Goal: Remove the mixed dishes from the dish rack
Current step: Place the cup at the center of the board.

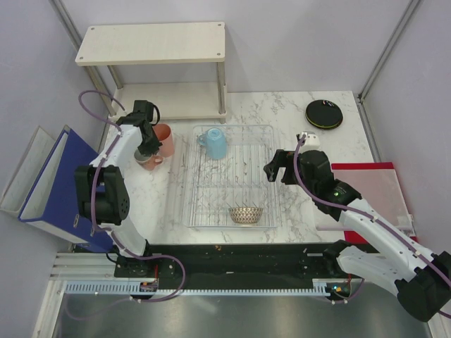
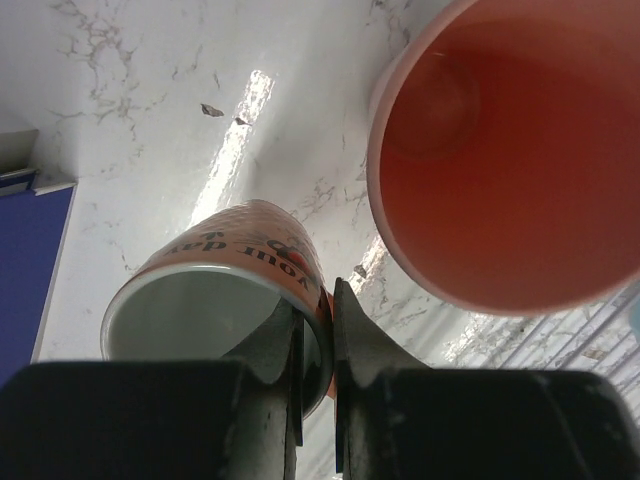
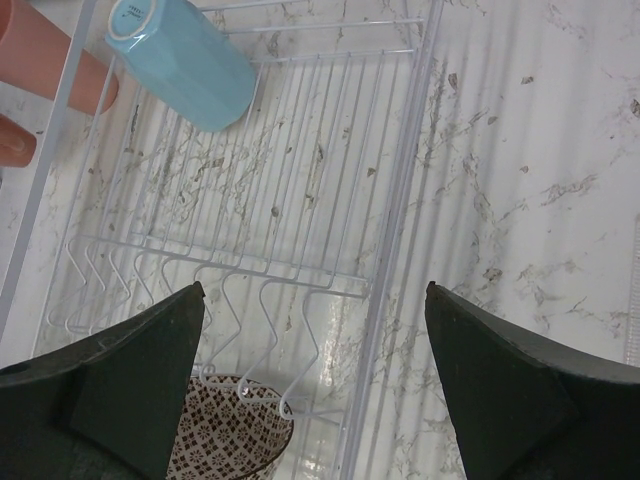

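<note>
We are clamping the left end effector (image 2: 318,312) on a printed cup (image 2: 232,250); the right end effector (image 3: 312,300) is gaping over the rack's (image 3: 401,200) edge.

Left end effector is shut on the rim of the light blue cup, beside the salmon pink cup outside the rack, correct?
Wrong cup. The left end effector is shut on the rim of a small orange lettered mug, beside the salmon pink cup outside the rack, as the left wrist view shows. The light blue cup lies inside the rack.
</note>
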Robot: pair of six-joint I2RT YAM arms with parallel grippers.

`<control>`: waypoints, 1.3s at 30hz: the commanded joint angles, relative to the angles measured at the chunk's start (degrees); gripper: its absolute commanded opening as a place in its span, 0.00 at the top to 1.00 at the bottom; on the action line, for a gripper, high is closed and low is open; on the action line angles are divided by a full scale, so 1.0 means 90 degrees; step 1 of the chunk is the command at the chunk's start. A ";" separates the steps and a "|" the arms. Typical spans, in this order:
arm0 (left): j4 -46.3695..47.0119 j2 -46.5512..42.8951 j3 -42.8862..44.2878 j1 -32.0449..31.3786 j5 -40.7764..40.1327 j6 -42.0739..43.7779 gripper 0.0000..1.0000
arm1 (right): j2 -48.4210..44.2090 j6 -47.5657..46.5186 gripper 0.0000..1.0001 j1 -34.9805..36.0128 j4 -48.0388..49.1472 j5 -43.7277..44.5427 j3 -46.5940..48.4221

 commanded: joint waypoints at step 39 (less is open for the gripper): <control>0.0160 -0.1749 0.0012 0.0188 0.0640 -0.0149 0.27 | 0.0453 0.0089 0.02 0.0004 0.0278 -0.0247 0.0138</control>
